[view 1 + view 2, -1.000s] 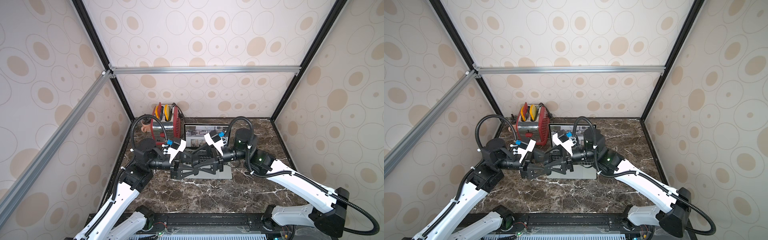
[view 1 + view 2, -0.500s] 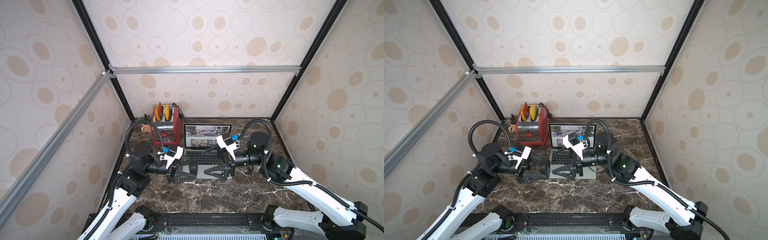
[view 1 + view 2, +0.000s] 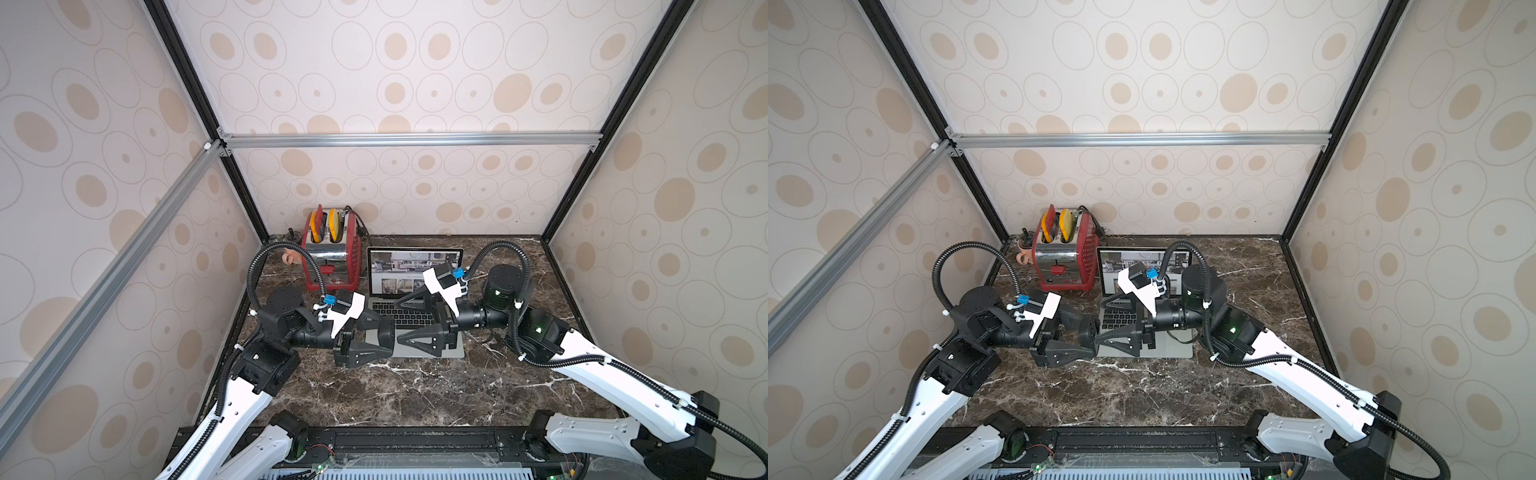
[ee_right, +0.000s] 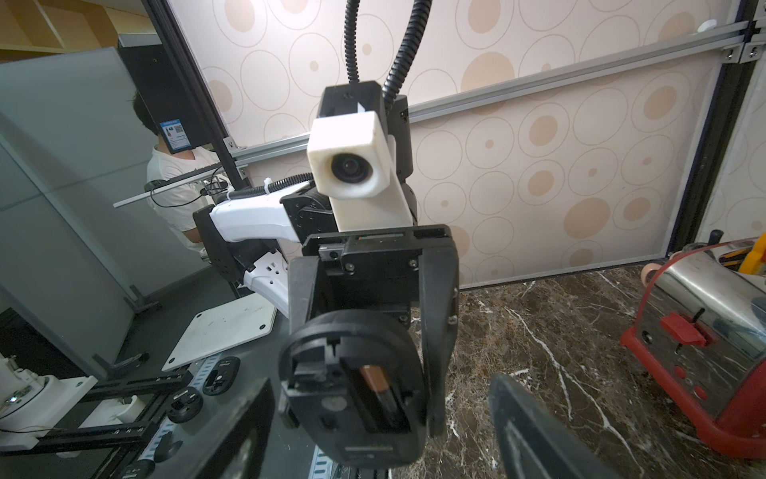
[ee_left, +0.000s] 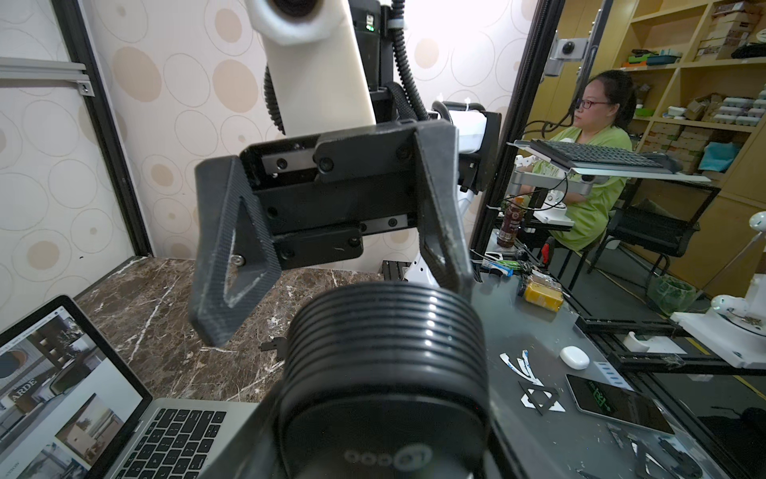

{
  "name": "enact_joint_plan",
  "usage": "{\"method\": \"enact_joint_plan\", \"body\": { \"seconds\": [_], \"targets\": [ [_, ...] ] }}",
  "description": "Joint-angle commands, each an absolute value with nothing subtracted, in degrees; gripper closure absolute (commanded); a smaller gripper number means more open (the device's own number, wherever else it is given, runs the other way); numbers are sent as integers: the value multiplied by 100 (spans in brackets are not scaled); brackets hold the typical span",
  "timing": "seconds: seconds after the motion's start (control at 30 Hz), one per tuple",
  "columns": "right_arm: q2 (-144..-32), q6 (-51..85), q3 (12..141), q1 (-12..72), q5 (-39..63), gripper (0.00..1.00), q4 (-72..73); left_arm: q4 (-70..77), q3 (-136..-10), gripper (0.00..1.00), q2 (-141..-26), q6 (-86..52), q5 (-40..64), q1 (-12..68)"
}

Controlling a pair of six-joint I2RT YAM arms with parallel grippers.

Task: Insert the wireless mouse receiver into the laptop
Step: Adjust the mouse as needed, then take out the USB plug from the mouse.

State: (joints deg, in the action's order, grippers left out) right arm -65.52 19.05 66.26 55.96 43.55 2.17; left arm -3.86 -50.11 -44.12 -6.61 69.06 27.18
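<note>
Your left pincer [image 3: 388, 338] is clenched on a black wireless mouse [image 4: 356, 419]. It holds the mouse in the air near the laptop's left edge, with the underside turned toward your right arm. I think this is on purpose: the compartment lies open, and in its slot sits a small brown-and-black piece, which I judge to be the battery [image 4: 375, 385]. The receiver, I think, is not yet in the laptop [image 3: 395, 274]; it is in the mouse.

Your right pincer [image 3: 398, 322] stands just in front of the mouse. Its jaws are spread wide with nothing between them, ready, as it seems, to pick the receiver out. The laptop is open behind both pincers with the screen lit. Its side ports I cannot see from here.

The desk [image 3: 415, 395] is dark brown marble with white veins. It looks hard and smooth, so a dropped receiver may slide or hide in the pattern. A red toaster [image 3: 330, 257] stands beside the laptop at the back. Beige walls [image 3: 415, 62] with a circle pattern and aluminium bars [image 3: 407, 139] close the cell on three sides.
</note>
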Motion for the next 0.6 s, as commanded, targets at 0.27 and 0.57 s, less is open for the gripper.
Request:
{"method": "enact_joint_plan", "body": {
  "seconds": [0.27, 0.57],
  "targets": [
    [-6557, 1702, 6539, 5694, 4139, 15, 493, -100, -5105, 100, -4254, -1065, 6547, 2755],
    [-6651, 1620, 6752, 5690, 4156, 14, 281, -153, -5106, 100, -4239, -1109, 6548, 2758]
  ]
}}
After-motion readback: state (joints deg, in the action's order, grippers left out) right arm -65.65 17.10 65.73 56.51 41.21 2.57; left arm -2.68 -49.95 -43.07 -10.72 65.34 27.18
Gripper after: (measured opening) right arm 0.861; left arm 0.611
